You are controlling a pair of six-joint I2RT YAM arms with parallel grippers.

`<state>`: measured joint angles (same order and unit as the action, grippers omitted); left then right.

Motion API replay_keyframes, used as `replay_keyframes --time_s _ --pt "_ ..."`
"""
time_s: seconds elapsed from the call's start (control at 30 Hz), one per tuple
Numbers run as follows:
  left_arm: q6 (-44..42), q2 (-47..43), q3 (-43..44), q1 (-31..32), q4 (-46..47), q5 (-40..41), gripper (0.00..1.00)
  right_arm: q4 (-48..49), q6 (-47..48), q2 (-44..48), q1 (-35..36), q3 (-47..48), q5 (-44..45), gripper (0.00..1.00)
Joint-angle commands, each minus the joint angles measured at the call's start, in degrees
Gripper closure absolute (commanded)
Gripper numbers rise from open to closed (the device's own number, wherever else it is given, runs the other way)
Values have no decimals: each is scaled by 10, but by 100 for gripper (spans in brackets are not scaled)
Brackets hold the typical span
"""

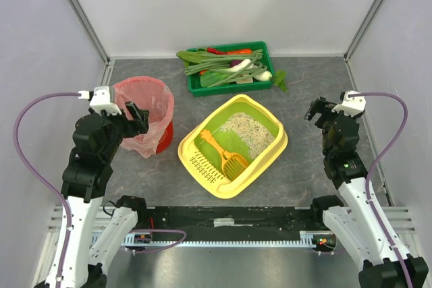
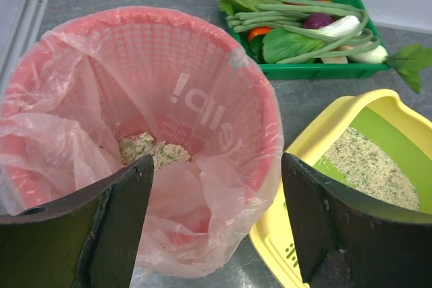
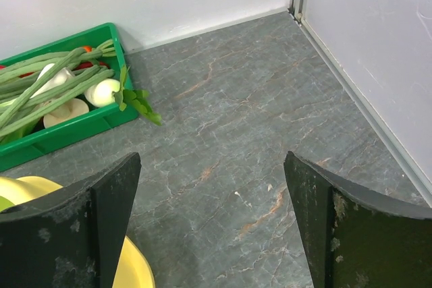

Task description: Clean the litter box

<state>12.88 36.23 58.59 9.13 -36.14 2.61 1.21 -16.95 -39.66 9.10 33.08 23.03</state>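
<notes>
The litter box [image 1: 186,148] sits mid-table, yellow outside and lime green inside, with pale litter [image 1: 246,133] heaped toward its far end. An orange scoop [image 1: 225,154] lies inside it, near the slotted ledge. My left gripper [image 1: 138,118] hangs open over the near right rim of the red bin [image 1: 145,99]. In the left wrist view that gripper [image 2: 216,163] is empty, with the bin's pink bag [image 2: 202,85] below it and the litter box [image 2: 317,136] to the right. My right gripper [image 1: 314,109] stands open to the right of the box, holding nothing [image 3: 210,160]. A corner of the litter box [image 3: 129,269] shows at lower left.
Some grainy litter [image 2: 152,150] lies at the bottom of the bagged bin. A dark green crate [image 1: 260,80] of vegetables stands at the back, also visible as the crate [image 3: 67,129] in the right wrist view. White walls and metal rails close in the table on three sides.
</notes>
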Motion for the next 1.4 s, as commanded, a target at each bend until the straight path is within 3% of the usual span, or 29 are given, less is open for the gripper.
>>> replay_keyframes --time_s 0.0,0.03,0.17,0.4,0.6,0.7,0.87,0.93,1.0,1.2,1.37 --pt "11 -12 21 1 -10 42 16 6 -2 8 -1 14 11 4" --pt "7 -13 19 1 -8 42 7 6 -1 7 -1 14 12 4" --pt "-7 -27 18 1 -2 31 4 6 -3 4 -1 14 10 4" --pt "-92 -28 14 1 38 -18 2 7 -7 6 -1 15 25 4" --pt "-123 57 63 42 18 -130 7 8 -19 16 -1 9 12 4" --pt "-169 92 82 113 -1 -104 7 -2 -16 21 -1 15 -3 4" --pt "-291 162 101 307 -38 3 5 -26 -16 34 -2 23 -18 4" --pt "-354 185 109 375 -74 -43 4 -27 -23 40 -1 21 -25 3" --pt "-397 212 105 408 -84 -70 3 -25 -34 38 -2 16 -37 3" --pt "-525 260 66 485 -88 -42 0 -23 -53 27 -1 15 -59 2" --pt "-603 283 11 545 -82 43 0 -23 -72 34 -1 14 -89 2"
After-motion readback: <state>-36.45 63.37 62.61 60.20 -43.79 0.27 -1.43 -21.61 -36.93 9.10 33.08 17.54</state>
